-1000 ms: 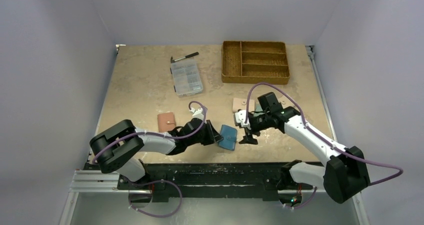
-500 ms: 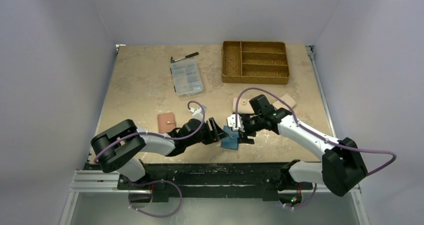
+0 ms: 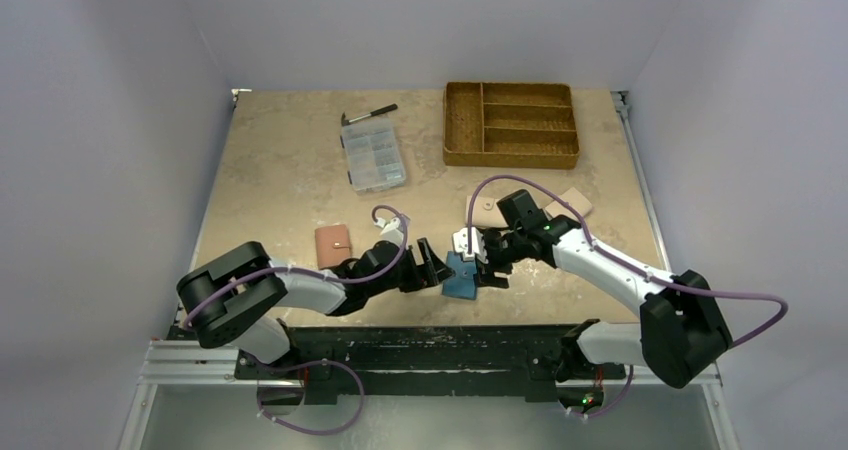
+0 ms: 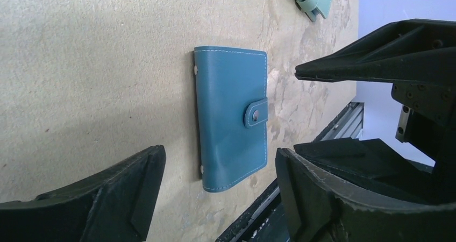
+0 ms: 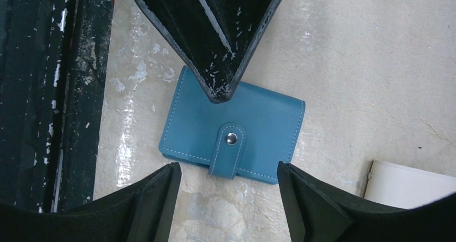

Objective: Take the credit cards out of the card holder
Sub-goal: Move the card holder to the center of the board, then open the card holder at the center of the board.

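Two-handed work, by the look of it: press the left end effector [image 3: 436, 265] down on the half of the card holder [image 3: 461, 276] away from the snap tab [image 5: 230, 148]. Then slide one finger of the right end effector [image 3: 487, 270] under that tab and peel upward rather than sideways, popping the snap without dragging the card holder toward the near edge of the table [image 3: 280, 180]. Best to keep the press light and well back from the tab, and to expect some sliding of thin leather on a smooth top. Both end effectors spread apart, clamped on nothing, flanking the card holder from either side and just beside it. Card holder flat and closed, snap fastened, close to the near edge of the table, about midway along it. No credit cards showing, presumably tucked inside. Against a second ago: then pinched at its left side by the closed left end effector, now released and lying free. Left fingers gone from together to apart. Right arm swung in from further right to just beside the card holder, fingers slightly narrower than before.
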`<state>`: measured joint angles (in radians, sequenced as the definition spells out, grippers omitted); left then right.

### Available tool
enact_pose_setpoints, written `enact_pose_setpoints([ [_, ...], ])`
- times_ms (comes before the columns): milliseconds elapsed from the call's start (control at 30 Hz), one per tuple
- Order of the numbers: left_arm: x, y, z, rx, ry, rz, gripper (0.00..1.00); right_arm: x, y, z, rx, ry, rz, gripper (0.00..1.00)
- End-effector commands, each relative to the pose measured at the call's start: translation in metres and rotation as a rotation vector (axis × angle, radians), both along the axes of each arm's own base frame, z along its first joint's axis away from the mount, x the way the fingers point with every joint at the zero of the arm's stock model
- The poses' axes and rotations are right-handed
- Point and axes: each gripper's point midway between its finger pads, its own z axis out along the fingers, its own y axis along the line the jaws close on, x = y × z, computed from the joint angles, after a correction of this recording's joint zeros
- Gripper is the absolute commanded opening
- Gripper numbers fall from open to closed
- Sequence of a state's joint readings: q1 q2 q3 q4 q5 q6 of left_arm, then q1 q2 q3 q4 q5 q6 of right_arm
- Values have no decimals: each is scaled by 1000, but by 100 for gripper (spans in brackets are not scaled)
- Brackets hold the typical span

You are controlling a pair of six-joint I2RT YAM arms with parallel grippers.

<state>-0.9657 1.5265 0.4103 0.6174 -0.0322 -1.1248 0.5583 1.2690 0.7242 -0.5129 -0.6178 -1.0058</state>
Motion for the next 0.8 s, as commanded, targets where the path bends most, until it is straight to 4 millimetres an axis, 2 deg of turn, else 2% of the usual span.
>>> enact_pose_setpoints([
  [0, -1, 8, 8, -2, -67, 1, 83, 2, 4, 7, 5, -3, -2, 76],
  [167, -2, 19, 17, -49, -88, 37, 95, -1, 6, 6, 15, 1, 21, 74],
  [300, -6, 22, 20, -67, -97, 33, 96, -2, 9, 6, 24, -2, 32, 73],
  [567, -15, 20, 15, -76, -81, -12, 91, 3, 16, 10, 35, 4, 21, 66],
  [767, -17, 16, 4, -75, -51, -26, 83, 2, 21, 2, 5, 13, 26, 60],
])
